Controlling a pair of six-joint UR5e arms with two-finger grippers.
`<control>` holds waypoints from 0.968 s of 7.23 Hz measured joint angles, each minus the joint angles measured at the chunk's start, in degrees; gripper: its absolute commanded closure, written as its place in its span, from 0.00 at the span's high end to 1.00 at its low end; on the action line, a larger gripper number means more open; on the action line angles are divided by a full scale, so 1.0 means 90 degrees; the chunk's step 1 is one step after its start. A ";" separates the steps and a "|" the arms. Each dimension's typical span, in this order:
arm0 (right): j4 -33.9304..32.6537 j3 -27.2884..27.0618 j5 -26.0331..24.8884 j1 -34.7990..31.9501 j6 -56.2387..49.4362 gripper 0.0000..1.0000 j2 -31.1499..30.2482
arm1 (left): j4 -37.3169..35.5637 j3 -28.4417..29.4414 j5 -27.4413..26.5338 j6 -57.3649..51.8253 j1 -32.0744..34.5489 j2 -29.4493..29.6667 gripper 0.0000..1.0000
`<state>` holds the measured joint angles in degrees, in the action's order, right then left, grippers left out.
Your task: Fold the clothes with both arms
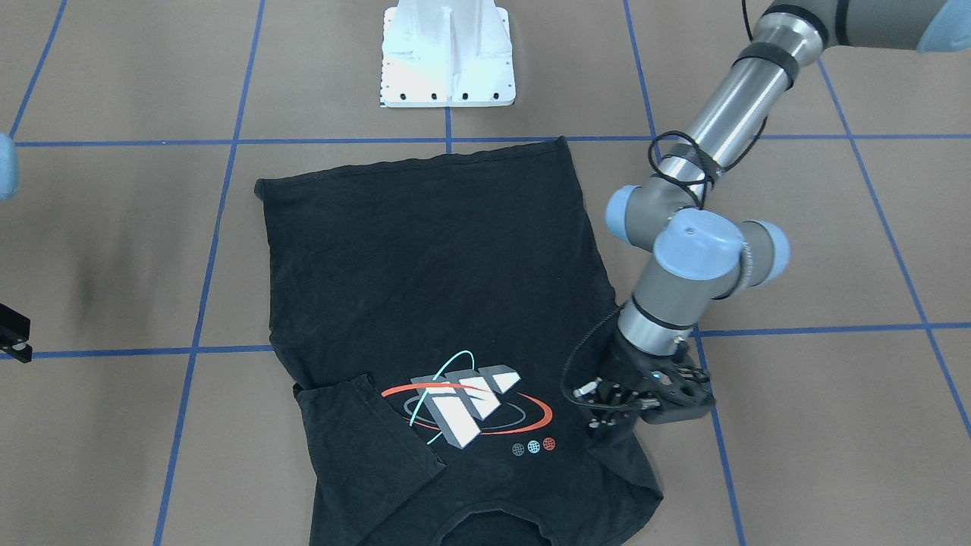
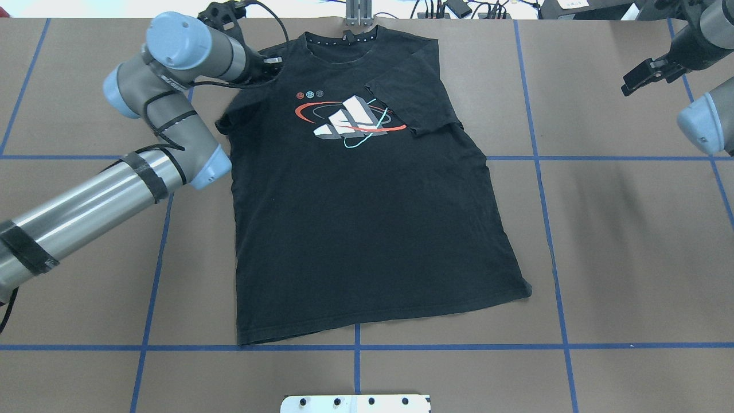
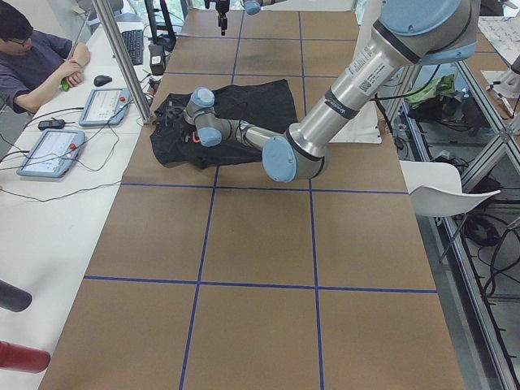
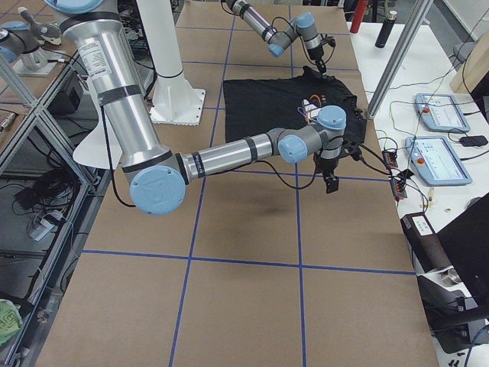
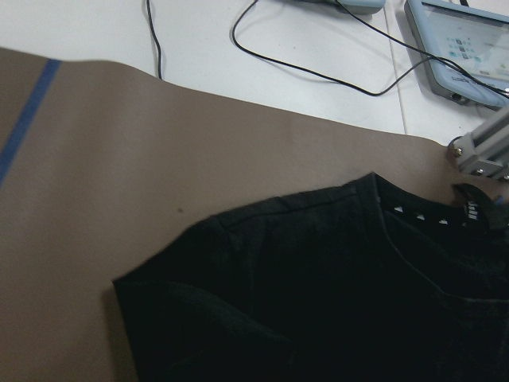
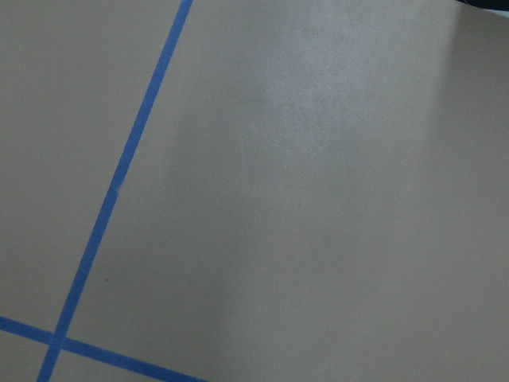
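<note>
The black T-shirt (image 2: 367,229) lies flat on the table, graphic (image 2: 352,117) up, its collar at the far edge. One sleeve (image 2: 413,92) is folded in over the chest beside the graphic. My left gripper (image 2: 272,62) is folding in the sleeve at the opposite shoulder, near the collar; in the front-facing view the left gripper (image 1: 607,413) sits right over that shoulder's cloth. Its fingers are hidden, so I cannot tell whether they are open or shut. The left wrist view shows the shoulder and collar (image 5: 398,211). My right gripper (image 2: 633,83) hangs off the shirt over bare table; its state is unclear.
The white base pedestal (image 2: 355,403) stands at the near edge, behind the shirt's hem. Blue tape lines (image 2: 550,229) grid the brown table. Beyond the far edge sit a metal post (image 2: 358,11), cables, teach pendants (image 3: 49,150) and a seated person (image 3: 32,65).
</note>
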<state>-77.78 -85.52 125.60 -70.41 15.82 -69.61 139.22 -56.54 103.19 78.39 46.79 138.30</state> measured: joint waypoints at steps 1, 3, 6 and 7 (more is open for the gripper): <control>0.0000 0.0000 0.0000 0.0004 0.0000 0.98 0.0000 | -0.0099 0.0088 -0.0103 0.0300 -0.0132 0.0169 0.00; 0.0000 0.0002 0.0000 0.0015 0.0000 0.98 0.0000 | -0.0186 0.0482 -0.0570 0.0633 -0.0300 0.0579 0.00; -0.0008 0.0015 -0.0007 0.0035 0.0009 0.98 0.0002 | -0.0195 0.0775 -0.0735 0.1061 -0.0297 0.0783 0.49; -0.0007 0.0017 -0.0009 0.0055 0.0034 0.98 0.0006 | -0.0193 0.0803 -0.0736 0.1108 -0.0292 0.0798 0.99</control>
<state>-77.85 -85.36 125.52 -69.91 16.13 -69.55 137.48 -49.31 96.57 88.36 44.17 145.48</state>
